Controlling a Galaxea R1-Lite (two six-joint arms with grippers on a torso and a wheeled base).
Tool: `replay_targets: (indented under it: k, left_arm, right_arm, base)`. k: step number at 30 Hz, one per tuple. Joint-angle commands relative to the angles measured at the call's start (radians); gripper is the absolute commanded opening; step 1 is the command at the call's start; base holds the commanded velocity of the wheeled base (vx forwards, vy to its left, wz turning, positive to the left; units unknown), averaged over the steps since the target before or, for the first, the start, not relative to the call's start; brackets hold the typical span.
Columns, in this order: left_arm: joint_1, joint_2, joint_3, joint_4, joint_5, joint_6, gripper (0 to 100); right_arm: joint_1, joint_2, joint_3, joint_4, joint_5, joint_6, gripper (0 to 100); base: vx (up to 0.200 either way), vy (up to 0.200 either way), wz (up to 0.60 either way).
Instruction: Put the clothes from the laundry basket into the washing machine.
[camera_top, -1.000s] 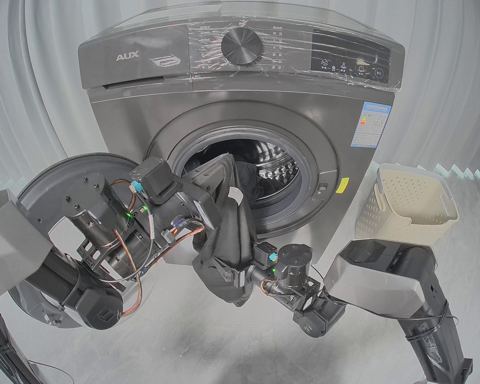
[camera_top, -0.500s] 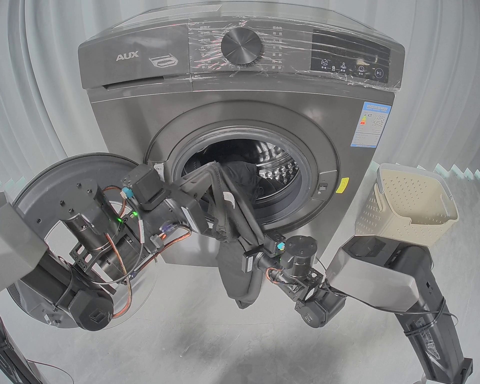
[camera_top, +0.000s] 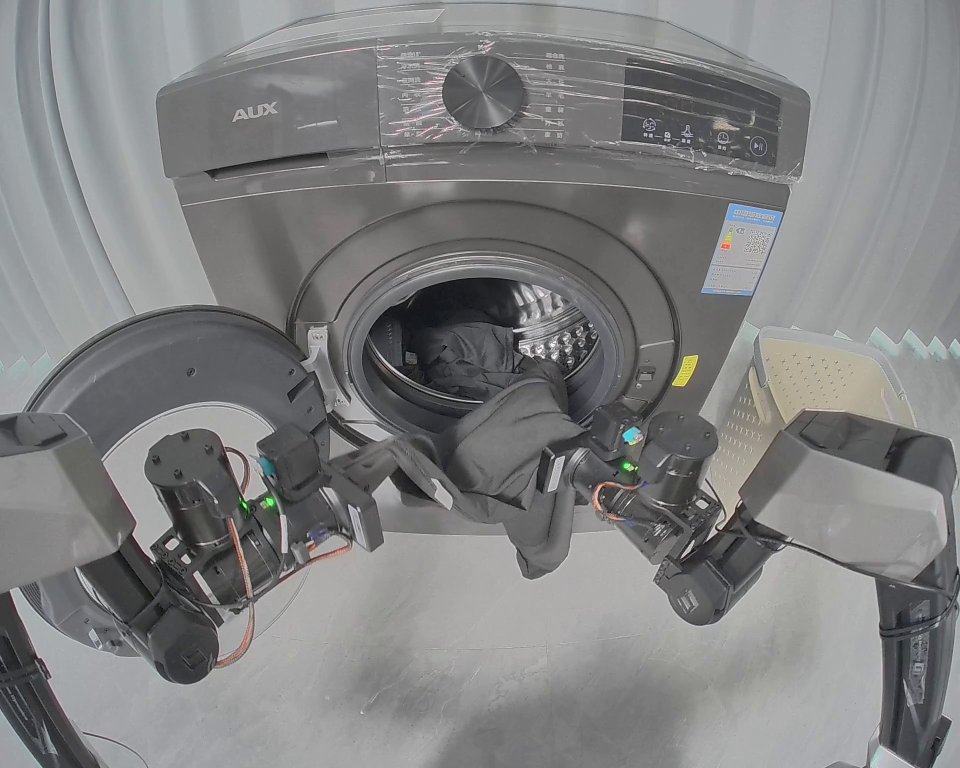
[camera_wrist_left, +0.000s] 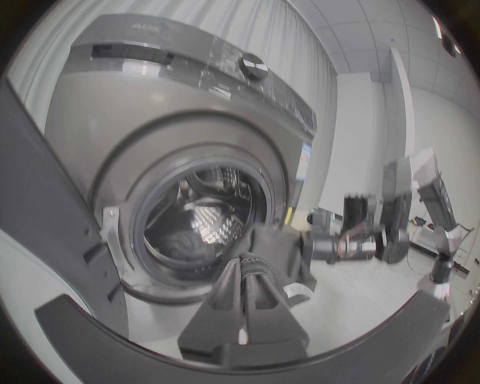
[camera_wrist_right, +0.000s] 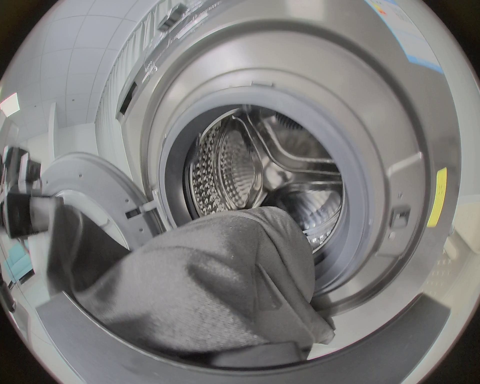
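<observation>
A dark grey garment (camera_top: 500, 455) drapes over the lower rim of the washing machine's (camera_top: 300, 230) open drum, with one end hanging toward the floor. My left gripper (camera_top: 405, 463) is shut on the garment's left edge; the left wrist view shows the fingers (camera_wrist_left: 227, 280) pinched on a seam of the cloth (camera_wrist_left: 275, 250). My right gripper (camera_top: 548, 470) holds the right side, its tip buried in fabric. In the right wrist view the garment (camera_wrist_right: 210, 285) covers the fingers in front of the drum mouth. More dark clothing (camera_top: 460, 350) lies inside the drum. The cream laundry basket (camera_top: 850, 370) stands to the right of the machine.
The machine's round door (camera_top: 170, 360) is swung open at the left, just behind my left arm. Grey floor (camera_top: 450, 660) lies open in front of the machine. Pale curtains (camera_top: 60, 200) hang behind it.
My left gripper dropped from the drum mouth down and to the left with the cloth. My right gripper rose to the drum's lower rim, lifting the garment's hanging part.
</observation>
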Motion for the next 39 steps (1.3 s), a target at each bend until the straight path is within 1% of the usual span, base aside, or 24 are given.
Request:
replay_targets:
  k: [1, 2, 3, 9, 10, 15, 17, 18, 19, 21, 23, 26, 28, 29, 30, 31, 33, 39]
  left_arm:
    - [0.003, 0.085, 0.063, -0.003, -0.040, 0.020, 0]
    - [0.003, 0.103, 0.069, -0.003, -0.069, 0.020, 0]
    - [0.006, 0.114, 0.069, -0.003, -0.077, 0.023, 0]
    - [0.009, 0.137, 0.067, -0.005, -0.081, 0.025, 0]
    - [0.008, 0.137, 0.072, -0.003, -0.081, 0.025, 100]
    - [0.008, 0.131, 0.127, -0.005, -0.087, 0.025, 100]
    - [0.008, 0.129, 0.175, -0.005, -0.095, 0.037, 100]
    - [0.008, 0.129, 0.179, -0.005, -0.096, 0.038, 100]
    - [0.008, 0.129, 0.192, -0.005, -0.112, 0.052, 100]
    - [0.008, 0.129, 0.189, -0.005, -0.118, 0.058, 100]
    - [0.006, 0.126, 0.169, -0.005, -0.116, 0.055, 100]
    - [0.008, 0.126, 0.107, -0.005, -0.107, 0.041, 100]
    - [0.005, 0.134, 0.046, -0.005, -0.078, 0.037, 100]
    - [0.005, 0.135, 0.041, -0.005, -0.075, 0.037, 100]
    - [-0.005, 0.143, -0.006, -0.003, -0.034, 0.026, 100]
    - [-0.011, 0.151, -0.028, -0.003, -0.023, 0.020, 100]
    - [-0.031, 0.166, -0.060, -0.003, -0.015, 0.017, 100]
    - [-0.051, 0.220, -0.134, -0.003, -0.009, 0.017, 100]
  right_arm:
    - [-0.006, -0.100, 0.012, 0.000, -0.001, 0.000, 0]
    - [-0.004, -0.109, 0.014, -0.001, -0.001, 0.000, 0]
    - [-0.003, -0.112, 0.014, -0.003, -0.001, 0.000, 0]
    - [-0.004, -0.121, 0.014, -0.001, -0.005, 0.000, 0]
    - [-0.006, -0.123, 0.012, -0.001, -0.005, 0.000, 0]
    - [-0.030, -0.123, 0.011, -0.001, -0.005, 0.000, 0]
    - [-0.053, -0.130, 0.012, -0.006, -0.002, 0.000, 0]
    - [-0.056, -0.133, 0.014, -0.006, -0.001, 0.000, 0]
    - [-0.064, -0.141, 0.016, -0.006, -0.001, 0.000, 0]
    - [-0.066, -0.144, 0.014, -0.009, 0.001, 0.000, 0]
    - [-0.058, -0.149, 0.025, -0.017, 0.001, 0.002, 0]
    - [-0.044, -0.167, 0.088, -0.021, 0.004, 0.002, 0]
    - [-0.029, -0.175, 0.118, -0.027, 0.004, 0.003, 0]
    - [-0.024, -0.175, 0.123, -0.031, 0.004, 0.003, 0]
    - [0.002, -0.176, 0.141, -0.044, 0.004, 0.002, 0]
    - [0.014, -0.176, 0.147, -0.047, 0.004, 0.003, 0]
    - [0.039, -0.176, 0.157, -0.047, 0.004, 0.003, 0]
    - [0.086, -0.173, 0.149, -0.038, 0.002, 0.003, 0]
  base:
    - [0.000, 0.000, 0.00]
    - [0.000, 0.000, 0.00]
    - [0.000, 0.000, 0.00]
    - [0.000, 0.000, 0.00]
    - [0.000, 0.000, 0.00]
    - [0.000, 0.000, 0.00]
    - [0.000, 0.000, 0.00]
    - [0.000, 0.000, 0.00]
    - [0.000, 0.000, 0.00]
    - [0.000, 0.000, 0.00]
    - [0.000, 0.000, 0.00]
    - [0.000, 0.000, 0.00]
    - [0.000, 0.000, 0.00]
    - [0.000, 0.000, 0.00]
    - [0.000, 0.000, 0.00]
    - [0.000, 0.000, 0.00]
    - [0.000, 0.000, 0.00]
    - [0.000, 0.000, 0.00]
